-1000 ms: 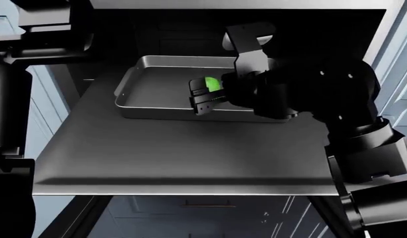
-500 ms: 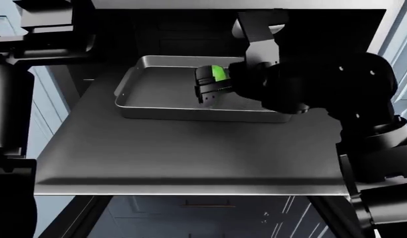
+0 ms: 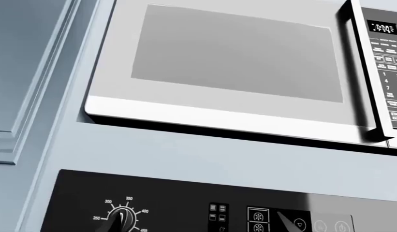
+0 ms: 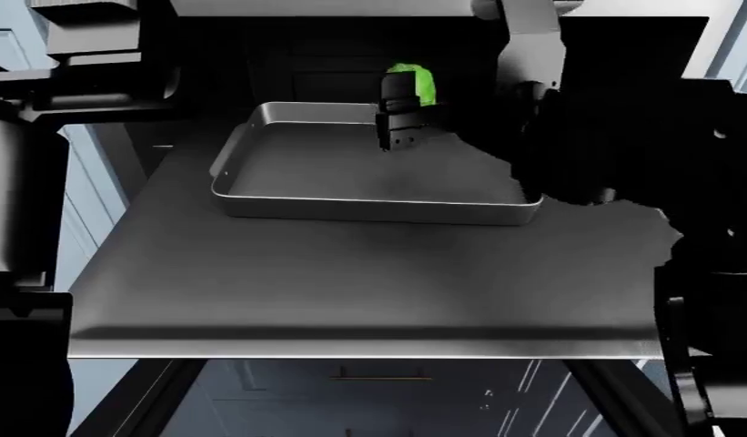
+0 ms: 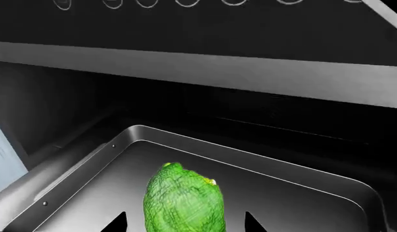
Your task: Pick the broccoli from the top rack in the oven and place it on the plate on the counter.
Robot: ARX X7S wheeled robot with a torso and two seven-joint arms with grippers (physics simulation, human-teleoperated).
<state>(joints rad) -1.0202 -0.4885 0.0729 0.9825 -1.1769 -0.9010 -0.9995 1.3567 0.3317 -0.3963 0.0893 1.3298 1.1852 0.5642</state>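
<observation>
The broccoli (image 4: 412, 82) is a bright green lump held in my right gripper (image 4: 400, 116), which is shut on it and holds it well above the grey baking tray (image 4: 348, 208). In the right wrist view the broccoli (image 5: 183, 203) sits between my two dark fingertips (image 5: 119, 223), above the tray floor (image 5: 301, 203). The tray rests on the top rack (image 4: 348, 291), a wide dark grey shelf pulled out of the black oven (image 4: 288, 55). The plate and the counter are out of view. My left gripper's fingertips show at the bottom edge of the left wrist view.
The left wrist view faces a white microwave (image 3: 230, 63) above the oven's black control panel (image 3: 185, 208) with a dial (image 3: 121, 217). Light blue cabinets (image 4: 88, 191) flank the oven. The oven's upper wall (image 5: 198, 67) hangs close over the broccoli.
My right gripper has risen and moved toward the oven's back with the broccoli, lifting it from the tray floor to well above the tray. The tray and rack have not moved.
</observation>
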